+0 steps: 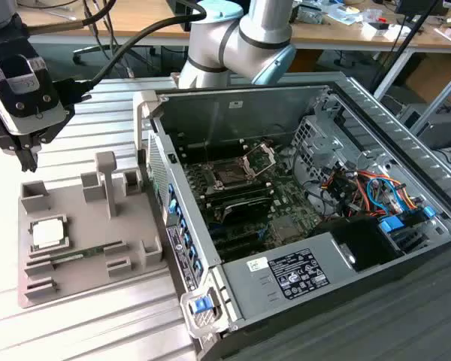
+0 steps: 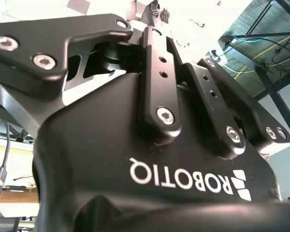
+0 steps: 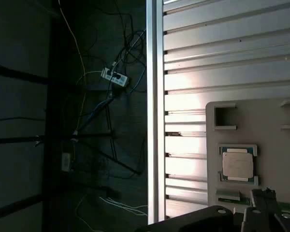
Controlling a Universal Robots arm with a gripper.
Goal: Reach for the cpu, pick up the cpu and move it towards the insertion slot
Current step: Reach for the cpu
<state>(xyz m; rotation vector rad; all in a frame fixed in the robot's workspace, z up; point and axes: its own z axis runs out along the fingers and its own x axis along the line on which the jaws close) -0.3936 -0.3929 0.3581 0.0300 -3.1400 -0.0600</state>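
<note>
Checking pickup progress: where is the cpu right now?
In the exterior view the cpu lies on the grey holder at that view's left, beside the memory stick, outside the case.

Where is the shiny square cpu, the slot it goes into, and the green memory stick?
cpu point(image 1: 47, 233): exterior view, middle of its silvery face.
insertion slot point(image 1: 231, 177): exterior view, dark square centre of the socket.
memory stick point(image 1: 86, 253): exterior view, middle of its long green edge.
</note>
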